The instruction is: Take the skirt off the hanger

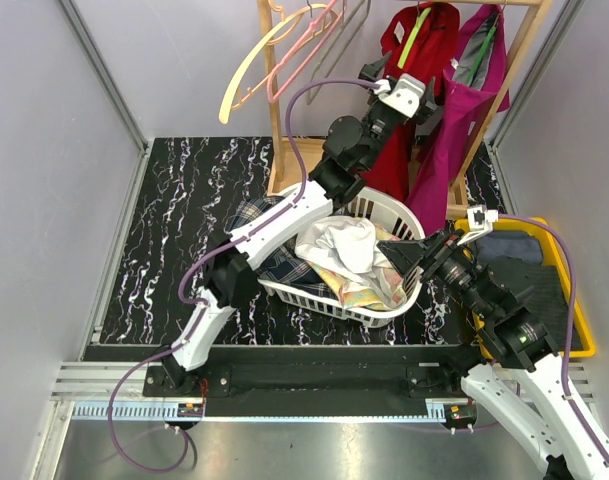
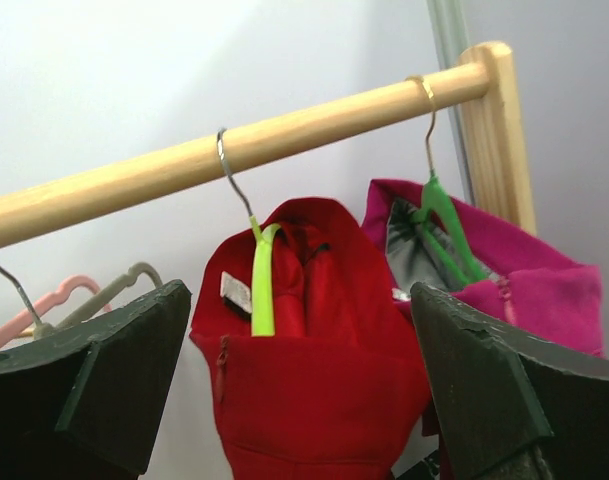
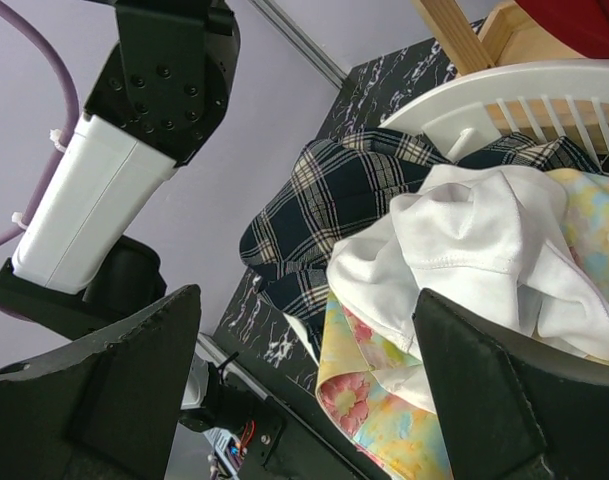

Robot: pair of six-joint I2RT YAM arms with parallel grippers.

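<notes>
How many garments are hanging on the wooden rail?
2: the red garment at the middle of the rail and the magenta garment at its right end. Others may hide behind.

We have the left arm (image 1: 274, 225) stretched far forward and up from its base at the near left. Its white lower link is angled right, the black elbow is bent, and the wrist is aimed up and to the right. On it, the left gripper (image 2: 299, 320) is spread wide and grips nothing; both fingers (image 2: 104, 380) look bare in the wrist view. Our right arm (image 1: 519, 345) is folded shorter: up from the near-right base, then leaning in toward centre, wrist roughly level and pointing left. There the right gripper (image 1: 402, 256) is also spread wide, with nothing held. The two grippers are well apart. The left arm's white link and black joint show in the right wrist view.
</notes>
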